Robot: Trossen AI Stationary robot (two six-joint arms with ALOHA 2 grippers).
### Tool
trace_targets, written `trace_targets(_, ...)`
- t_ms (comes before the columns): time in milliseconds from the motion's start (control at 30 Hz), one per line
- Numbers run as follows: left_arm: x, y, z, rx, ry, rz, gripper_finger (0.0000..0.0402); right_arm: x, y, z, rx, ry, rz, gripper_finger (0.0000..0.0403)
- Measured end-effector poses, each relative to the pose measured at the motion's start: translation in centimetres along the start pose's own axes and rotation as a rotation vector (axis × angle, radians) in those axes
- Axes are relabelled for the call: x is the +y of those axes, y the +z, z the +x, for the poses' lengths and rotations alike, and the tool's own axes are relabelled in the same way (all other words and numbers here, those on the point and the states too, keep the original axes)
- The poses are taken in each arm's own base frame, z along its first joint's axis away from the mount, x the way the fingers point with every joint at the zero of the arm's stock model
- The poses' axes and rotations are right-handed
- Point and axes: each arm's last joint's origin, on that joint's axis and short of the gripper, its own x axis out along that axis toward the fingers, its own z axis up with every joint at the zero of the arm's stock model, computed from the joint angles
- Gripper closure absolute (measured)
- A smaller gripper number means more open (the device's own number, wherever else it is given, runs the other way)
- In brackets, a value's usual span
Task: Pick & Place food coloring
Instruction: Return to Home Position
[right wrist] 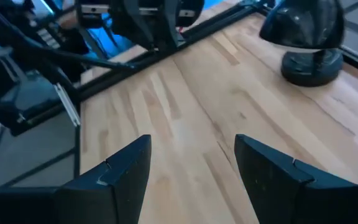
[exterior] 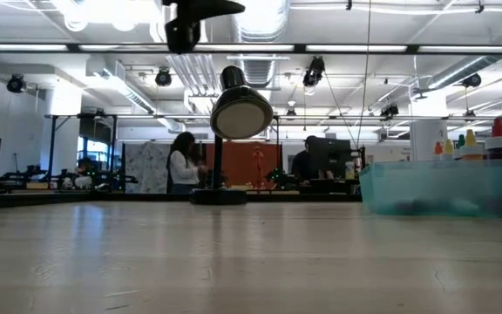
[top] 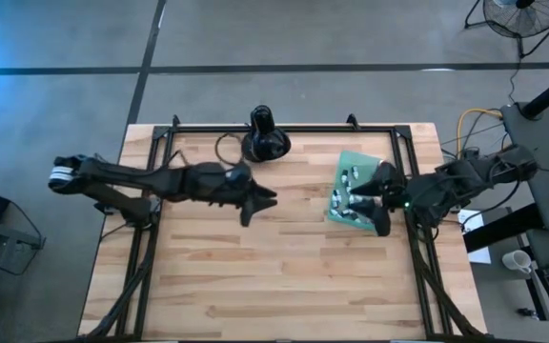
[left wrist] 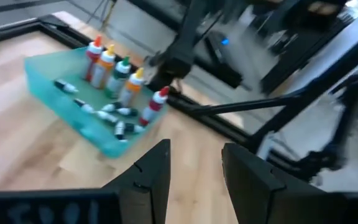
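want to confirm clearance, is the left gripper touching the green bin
Apart. The high view shows bare wood between the left gripper and the green bin; the left wrist view agrees.

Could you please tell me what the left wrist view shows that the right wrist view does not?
Only the left wrist view shows the green bin holding the food coloring bottles, some upright, with smaller ones lying flat. Only the right wrist view shows the black desk lamp. Both show the wooden table and that arm's own gripper: the left gripper and the right gripper, each open and empty.
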Motion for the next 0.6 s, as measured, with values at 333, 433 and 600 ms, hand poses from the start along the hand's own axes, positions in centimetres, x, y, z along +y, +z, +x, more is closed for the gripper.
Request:
trace_targets(333,0.5,-2.6,-4.1,-0.054,-0.093,-0.061,0.0284,-2.0,-4.0,1.4,-0.094,0.217,0.112,0.0179)
trace_targets(433,0.8,-2.9,-5.2,-0.068,-0.102,-0.060,0.0284,-3.1,-4.9,1.0,-0.184,0.282,0.110,0.0179)
trace_targets(600,1.5,-3.6,-6.7,-0.075,-0.099,-0.026,0.0284,-4.7,-6.0,-0.2,-0.247,0.318,0.089,0.0179)
